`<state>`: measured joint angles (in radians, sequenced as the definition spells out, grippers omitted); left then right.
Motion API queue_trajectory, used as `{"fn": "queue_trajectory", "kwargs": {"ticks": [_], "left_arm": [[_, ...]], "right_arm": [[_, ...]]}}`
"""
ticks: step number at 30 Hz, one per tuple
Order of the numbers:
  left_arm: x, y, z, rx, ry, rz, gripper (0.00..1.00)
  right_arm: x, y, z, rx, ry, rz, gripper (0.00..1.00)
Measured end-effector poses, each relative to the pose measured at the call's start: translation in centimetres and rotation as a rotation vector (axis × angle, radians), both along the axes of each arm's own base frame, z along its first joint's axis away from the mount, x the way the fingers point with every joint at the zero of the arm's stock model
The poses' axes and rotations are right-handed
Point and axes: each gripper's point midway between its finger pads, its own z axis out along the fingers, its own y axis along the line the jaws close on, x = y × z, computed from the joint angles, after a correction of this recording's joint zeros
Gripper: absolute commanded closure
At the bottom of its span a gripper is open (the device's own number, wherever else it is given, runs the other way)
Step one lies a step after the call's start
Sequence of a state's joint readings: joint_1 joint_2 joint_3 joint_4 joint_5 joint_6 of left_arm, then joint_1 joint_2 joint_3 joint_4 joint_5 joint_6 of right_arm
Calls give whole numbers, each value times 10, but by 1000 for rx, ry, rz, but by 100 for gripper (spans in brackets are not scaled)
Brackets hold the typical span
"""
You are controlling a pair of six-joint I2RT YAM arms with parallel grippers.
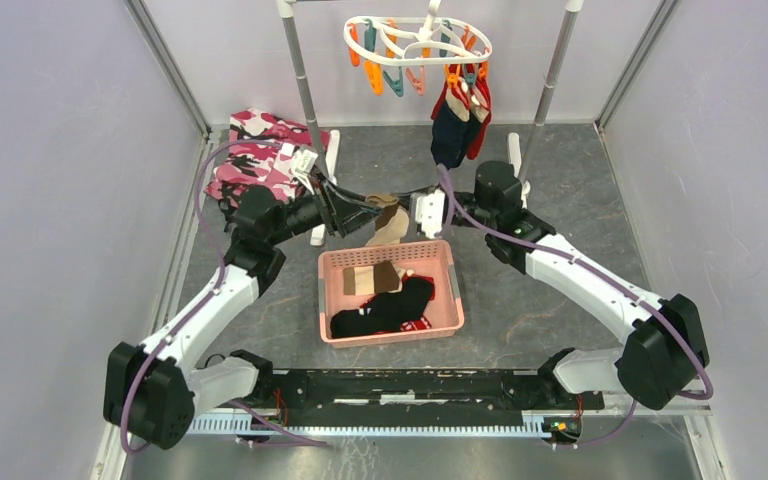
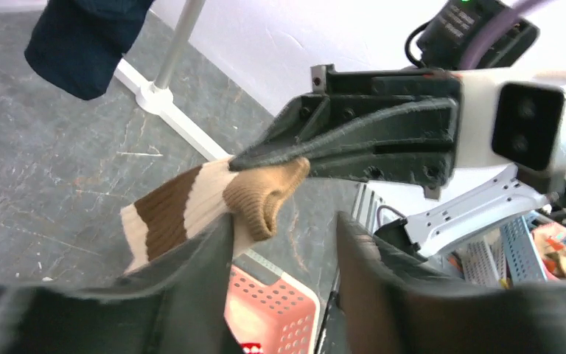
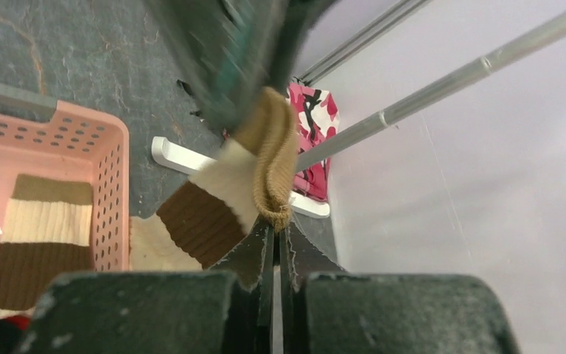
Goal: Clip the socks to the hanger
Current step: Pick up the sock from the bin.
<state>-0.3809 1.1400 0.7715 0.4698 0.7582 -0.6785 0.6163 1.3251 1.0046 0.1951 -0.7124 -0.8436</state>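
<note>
Here, tan sock (image 1: 390,222), cuff uppermost.

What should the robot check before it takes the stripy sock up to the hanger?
1. Right pincer shut on the stripy sock: ok.
2. Left pincer open: ok.
3. Sock free of the left fingers: cannot tell, it lies against one.
4. Sock lifted out of the pink basket: ok.
5. Empty clips on the hanger: ok, several on its left side.
</note>
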Motion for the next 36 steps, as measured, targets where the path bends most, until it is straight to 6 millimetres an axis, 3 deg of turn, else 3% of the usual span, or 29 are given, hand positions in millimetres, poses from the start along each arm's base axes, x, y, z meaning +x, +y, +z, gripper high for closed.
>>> {"fn": "queue_trajectory", "kwargs": {"ticks": [2,7,12,19,24,31,36], "left_arm": [[-6,7,6,3,-78,30,1],[-25,33,28,-37,-319,163,0],[-27,45,27,-68,-465,245,0],[-6,38,11,-58,-527,250,13],[4,26,23,-80,-586,208,18],[4,8,35,-115,-647,148,36],[8,1,38,-119,-653,129,87]], "right_arm": [[4,-3,5,19,43,-19,100],[26,-18,33,141,208,-85,100],[28,-23,34,199,341,-73,100],[17,-15,26,195,439,-5,100],[13,-14,30,197,451,19,100],[9,-12,29,193,464,41,100],[8,-12,29,193,466,46,100]]}}
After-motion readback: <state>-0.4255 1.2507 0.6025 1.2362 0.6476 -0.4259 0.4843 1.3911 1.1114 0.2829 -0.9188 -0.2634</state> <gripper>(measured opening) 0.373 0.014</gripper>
